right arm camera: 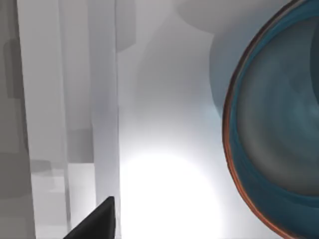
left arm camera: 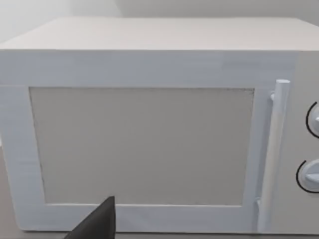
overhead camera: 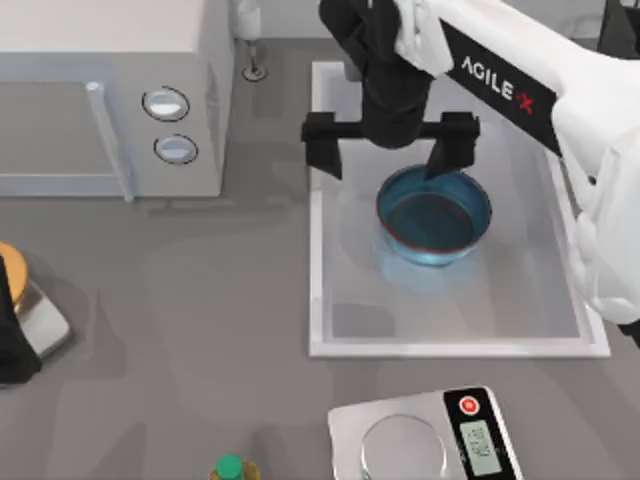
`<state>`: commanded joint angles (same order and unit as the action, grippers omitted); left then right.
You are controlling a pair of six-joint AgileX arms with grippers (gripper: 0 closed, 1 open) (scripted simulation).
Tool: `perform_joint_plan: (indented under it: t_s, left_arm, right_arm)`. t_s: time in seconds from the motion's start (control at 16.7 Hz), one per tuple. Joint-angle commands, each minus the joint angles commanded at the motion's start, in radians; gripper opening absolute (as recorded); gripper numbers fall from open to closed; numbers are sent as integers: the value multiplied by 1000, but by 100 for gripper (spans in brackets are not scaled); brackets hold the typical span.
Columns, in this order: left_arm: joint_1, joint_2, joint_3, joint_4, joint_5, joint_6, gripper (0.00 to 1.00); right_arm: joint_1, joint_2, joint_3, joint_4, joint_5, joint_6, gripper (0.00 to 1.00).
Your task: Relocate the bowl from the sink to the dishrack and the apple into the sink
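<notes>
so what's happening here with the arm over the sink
The right gripper is over the sink, fingers spread wide, one finger at the far rim of the blue bowl. The bowl sits in the sink and is not gripped yet. The left arm is parked at the table's left edge, its camera facing the microwave. A scale sits in front of the sink.

Bottle [overhead camera: 232, 470] cut off below

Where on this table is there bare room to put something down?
The widest bare stretch is the grey table between microwave, sink and scale. The sink floor nearer the scale is free too. It is crowded around the bowl, where the right claw hangs open.
</notes>
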<state>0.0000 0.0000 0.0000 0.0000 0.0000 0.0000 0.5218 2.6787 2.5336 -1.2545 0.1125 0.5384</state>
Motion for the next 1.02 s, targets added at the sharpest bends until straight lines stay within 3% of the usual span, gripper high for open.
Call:
perform_joint_plan:
  t_s: [0.3,0.72,0.96,1.02]
  left_arm:
    - [0,0,0,0,0,0,100]
    - [0,0,0,0,0,0,100]
    - [0,0,0,0,0,0,100]
    - [0,0,0,0,0,0,100]
  right_arm:
    - [-5,3,-3,5,-1,-2,100]
    - [-18,173,-25,202,0,-17,100]
    - [-19,183,-27,212,0,-18,100]
    - [-19,183,-27,212,0,-18,92]
